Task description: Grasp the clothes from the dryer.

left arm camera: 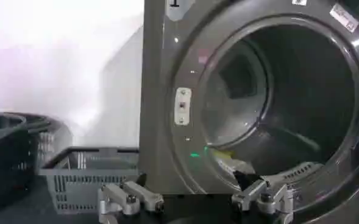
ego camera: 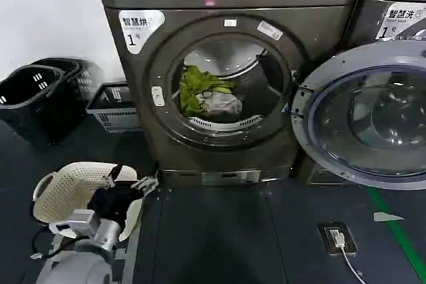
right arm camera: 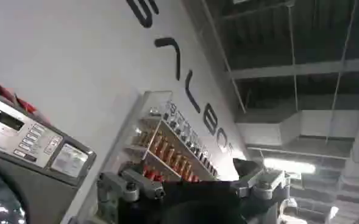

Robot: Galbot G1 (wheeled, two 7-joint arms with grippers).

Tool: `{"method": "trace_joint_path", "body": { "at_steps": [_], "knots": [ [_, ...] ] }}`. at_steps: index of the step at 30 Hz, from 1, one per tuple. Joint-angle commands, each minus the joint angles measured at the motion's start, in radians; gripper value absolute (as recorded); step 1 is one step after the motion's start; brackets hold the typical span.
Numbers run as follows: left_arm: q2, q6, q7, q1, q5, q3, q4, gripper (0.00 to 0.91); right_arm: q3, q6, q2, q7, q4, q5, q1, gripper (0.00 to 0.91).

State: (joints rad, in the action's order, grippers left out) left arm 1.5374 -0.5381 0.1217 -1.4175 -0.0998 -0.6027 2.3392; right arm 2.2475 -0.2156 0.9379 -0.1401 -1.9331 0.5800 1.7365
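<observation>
The dryer (ego camera: 219, 78) stands in the middle of the head view, a dark grey-bronze front-loader with a white label carrying the number 1 on its upper left corner. Its round door (ego camera: 363, 118) is swung fully open to the right side and covers the front of the neighbouring machine (ego camera: 399, 11). Inside the steel drum lie the clothes (ego camera: 208, 94): the yellow-green garment (ego camera: 196, 84) is piled at the left and back, and the light grey-white garment (ego camera: 223, 103) lies against it toward the front right, both resting on the bottom of the drum, just behind the porthole rim.

The left gripper (ego camera: 133, 184) is low in the head view, in front of the dryer's lower left corner and over a cream perforated basket (ego camera: 66, 187) that stands on the dark floor. It is well apart from the clothes and holds nothing. In the left wrist view, the left gripper (left arm camera: 194, 201) points at the open porthole, and its two fingers (left arm camera: 133, 198) stand wide apart (a pale bit of fabric shows in the drum between them, farther off).

The right gripper (right arm camera: 191, 189) appears in the right wrist view with its fingers (right arm camera: 130, 185) also spread apart and empty, pointing up toward a white wall with dark letters and a ceiling.

At the left of the dryer a grey plastic crate (ego camera: 113, 108) and black baskets (ego camera: 33, 94) stand on the floor.
</observation>
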Motion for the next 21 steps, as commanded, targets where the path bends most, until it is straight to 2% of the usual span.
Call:
{"method": "trace_joint_path", "body": {
  "at_steps": [1,5,21],
  "knots": [
    [0.000,-0.001,0.000,-0.001,0.000,0.001,0.000,0.907,0.002,-0.002,-0.001,-0.001,-0.001,0.000,-0.001,0.907],
    [0.000,-0.001,0.001,0.000,-0.001,0.003,0.003,0.907,-0.007,0.036,0.002,0.005,0.005,0.003,0.002,0.907],
    [0.008,-0.001,0.001,-0.006,-0.001,0.013,0.015,0.907,0.011,0.038,0.002,0.002,0.005,0.014,0.014,0.907]
  ]
}}
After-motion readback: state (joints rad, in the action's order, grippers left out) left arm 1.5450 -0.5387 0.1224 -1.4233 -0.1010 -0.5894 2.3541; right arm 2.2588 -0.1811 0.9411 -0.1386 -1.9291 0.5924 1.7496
